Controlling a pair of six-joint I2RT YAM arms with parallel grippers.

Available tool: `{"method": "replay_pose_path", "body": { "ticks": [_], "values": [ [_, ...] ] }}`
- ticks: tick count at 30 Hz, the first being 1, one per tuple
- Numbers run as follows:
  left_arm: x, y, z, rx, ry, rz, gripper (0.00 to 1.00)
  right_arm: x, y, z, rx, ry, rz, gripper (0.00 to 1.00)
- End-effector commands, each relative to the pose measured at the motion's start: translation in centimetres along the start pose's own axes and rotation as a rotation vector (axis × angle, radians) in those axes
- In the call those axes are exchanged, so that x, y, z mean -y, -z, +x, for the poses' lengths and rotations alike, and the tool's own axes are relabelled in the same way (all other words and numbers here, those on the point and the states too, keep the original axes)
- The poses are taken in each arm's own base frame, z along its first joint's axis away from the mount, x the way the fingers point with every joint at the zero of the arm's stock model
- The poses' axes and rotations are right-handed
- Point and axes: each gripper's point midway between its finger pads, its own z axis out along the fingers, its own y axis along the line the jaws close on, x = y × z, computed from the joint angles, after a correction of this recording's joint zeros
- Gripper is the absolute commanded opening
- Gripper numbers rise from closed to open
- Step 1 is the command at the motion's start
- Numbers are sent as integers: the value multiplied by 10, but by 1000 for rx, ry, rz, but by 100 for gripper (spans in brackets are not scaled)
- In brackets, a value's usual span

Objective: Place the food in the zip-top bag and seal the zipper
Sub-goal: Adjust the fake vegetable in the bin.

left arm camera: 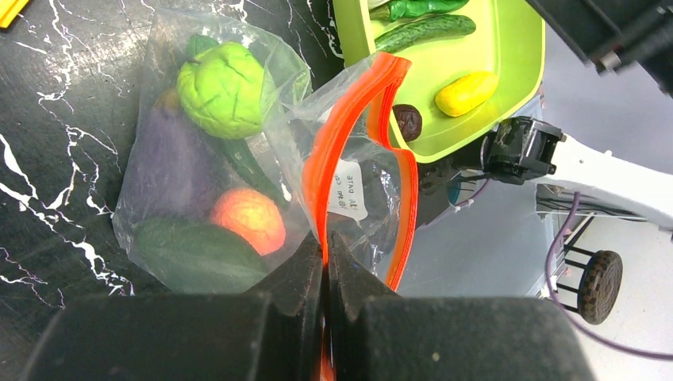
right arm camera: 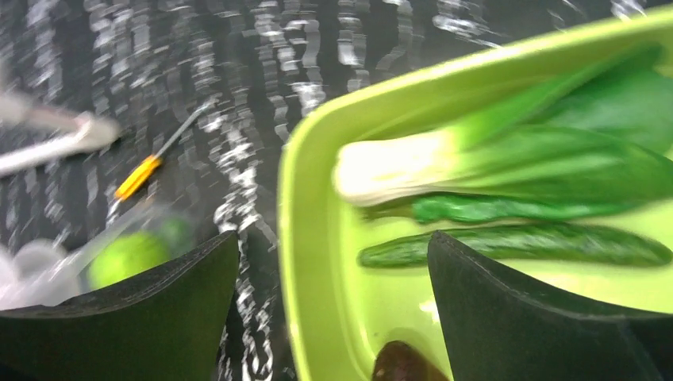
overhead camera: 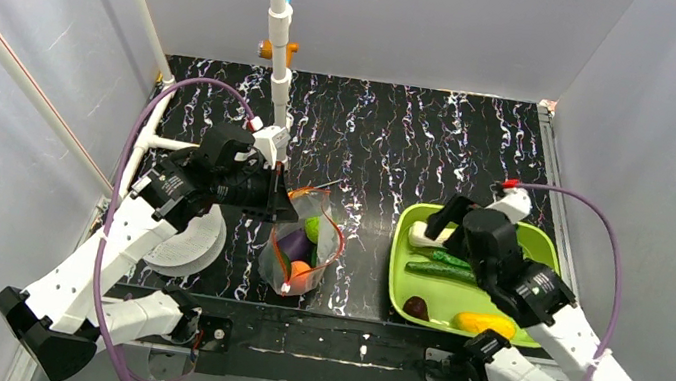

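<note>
The clear zip-top bag (left arm camera: 206, 159) stands open at the table's middle (overhead camera: 305, 251). Inside it lie a bright green round piece (left arm camera: 222, 87), a purple eggplant (left arm camera: 171, 159), an orange peach (left arm camera: 248, 218) and a dark green piece (left arm camera: 194, 254). My left gripper (left arm camera: 326, 242) is shut on the red-orange zipper (left arm camera: 337, 143) at the back-left rim of the mouth. My right gripper (right arm camera: 331, 238) hangs open over the left edge of the lime tray (right arm camera: 290, 206), holding nothing. In the tray are bok choy (right arm camera: 476, 159), cucumbers (right arm camera: 516, 246), a dark plum (overhead camera: 417, 306) and a yellow piece (overhead camera: 484, 324).
A white ribbed spool (overhead camera: 189, 244) lies left of the bag under the left arm. A white pole (overhead camera: 277, 30) rises at the back centre. A yellow-handled tool (right arm camera: 139, 176) lies on the black marbled table behind the bag. Grey walls close in on the left, back and right.
</note>
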Motion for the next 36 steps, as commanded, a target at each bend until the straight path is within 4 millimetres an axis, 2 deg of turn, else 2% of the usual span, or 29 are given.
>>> {"method": "replay_pose_path", "body": {
  "ticks": [1, 4, 7, 9, 14, 18, 22, 26, 30, 36],
  "values": [
    [4, 2, 0, -2, -13, 19, 0, 29, -25, 48, -264, -194, 73, 92],
    [2, 4, 2, 2, -13, 12, 0, 51, -34, 77, -354, -368, 209, 91],
    [-1, 5, 5, 6, -12, 2, 0, 81, -31, 107, -399, -539, 445, 87],
    [-3, 4, 6, 2, -9, -2, 0, 90, -29, 121, -433, -567, 525, 86],
    [-1, 2, 6, -8, -5, 10, 0, 91, -42, 121, -421, -555, 533, 85],
    [0, 5, 5, -2, -13, 4, 0, 91, -41, 115, -411, -554, 552, 85],
    [-4, 7, 5, 7, -20, -12, 0, 93, -22, 115, -453, -562, 613, 87],
    [-6, 7, 5, 9, -29, -26, 0, 99, 9, 111, -509, -544, 702, 98],
    [-5, 3, 3, 4, -29, -17, 0, 104, 27, 125, -595, -526, 751, 98],
    [-2, 0, 2, 3, -24, 1, 0, 100, 26, 159, -743, -552, 771, 98]
  ]
}}
